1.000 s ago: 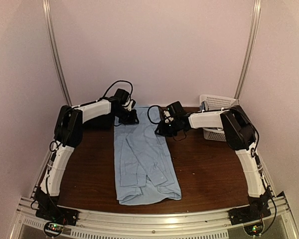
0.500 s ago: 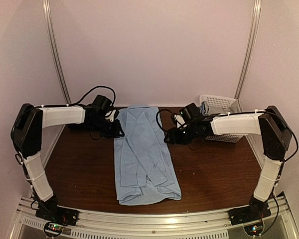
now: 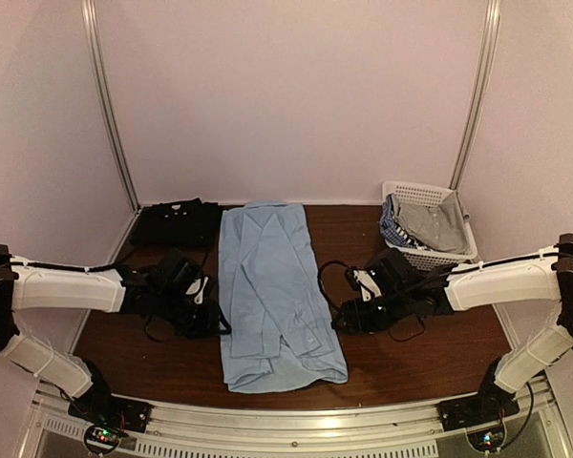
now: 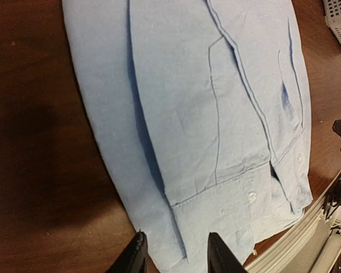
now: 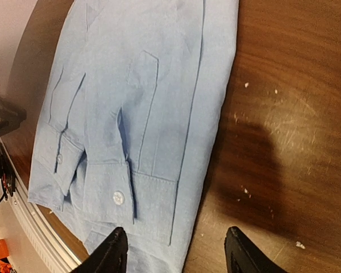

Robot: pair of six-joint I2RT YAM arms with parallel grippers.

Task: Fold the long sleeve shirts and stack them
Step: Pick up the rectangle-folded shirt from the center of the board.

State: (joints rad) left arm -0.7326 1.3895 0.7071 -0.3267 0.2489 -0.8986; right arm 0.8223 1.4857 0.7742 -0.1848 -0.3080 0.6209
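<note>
The light blue long sleeve shirt (image 3: pixel 272 286) lies flat as a long narrow strip down the middle of the table, sleeves folded in, cuffs toward the near edge. A black shirt (image 3: pixel 177 222) sits folded at the back left. My left gripper (image 3: pixel 213 322) is low beside the blue shirt's left edge. In the left wrist view it (image 4: pixel 176 257) stands open over the hem of the shirt (image 4: pixel 204 114). My right gripper (image 3: pixel 345 320) is by the shirt's right edge. Its jaws (image 5: pixel 176 254) are open wide, straddling the edge of the shirt (image 5: pixel 142 96) and bare wood.
A white lattice basket (image 3: pixel 449 250) with crumpled clothes stands at the back right. The metal rail (image 3: pixel 296 415) runs along the table's near edge, just past the shirt's hem. Bare dark wood (image 3: pixel 411 358) flanks the shirt on both sides.
Both arms have swung from the shirt's far end back to its near half, one on each side. Both grippers have opened wider. The shirt's far end now lies flat.
</note>
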